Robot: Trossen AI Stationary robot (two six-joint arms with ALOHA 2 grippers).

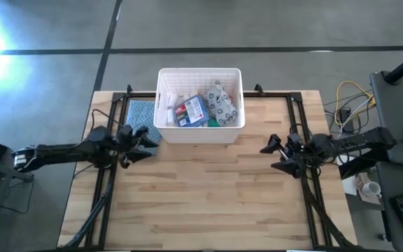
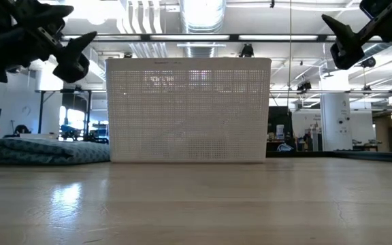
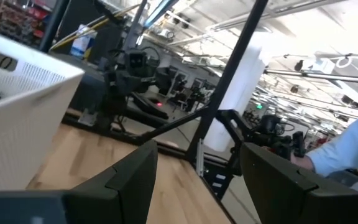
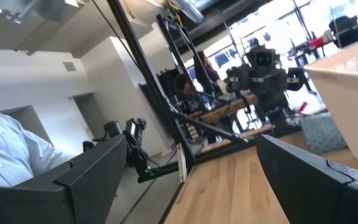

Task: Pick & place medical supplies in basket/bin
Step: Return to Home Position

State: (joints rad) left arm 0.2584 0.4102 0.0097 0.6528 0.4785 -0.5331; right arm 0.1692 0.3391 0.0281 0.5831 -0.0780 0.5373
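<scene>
Over the left side of the desk, just near of the blue checked cloth: left pincer, raised off the wood, about half open, holding nothing. Same reading from its own wrist view, with both fingers well apart and only air between. Near the basket's left near corner, yet apart from it.

Risk on this side, as a judgement: clipping that corner or snagging the cloth on the way to rest, if swung low or wide. Probably enough to shove a light plastic basket across smooth wood. Safer to lift first, then retreat.

At far centre of the desk: white basket, upright, with slotted walls, square to the desk edge. Touching the cloth on its left side or just beside it; cannot tell which. Inside, left to right: white pill bottles along the left wall, a blue flat packet lying on top, a grey-white spotted pouch leaning toward the far right corner. No supplies seen on the bare wood, so sorting judged done or very nearly so. From the low view, only dim shadows of the contents through the wall.

Over the right side: right pincer, likewise raised, opened wide, empty, well apart from the basket. Little close by to strike. Beyond the desk edge, a person's pale sleeve in the right wrist view. Other hazard, then: contact with anyone reaching in during the retreat.
</scene>
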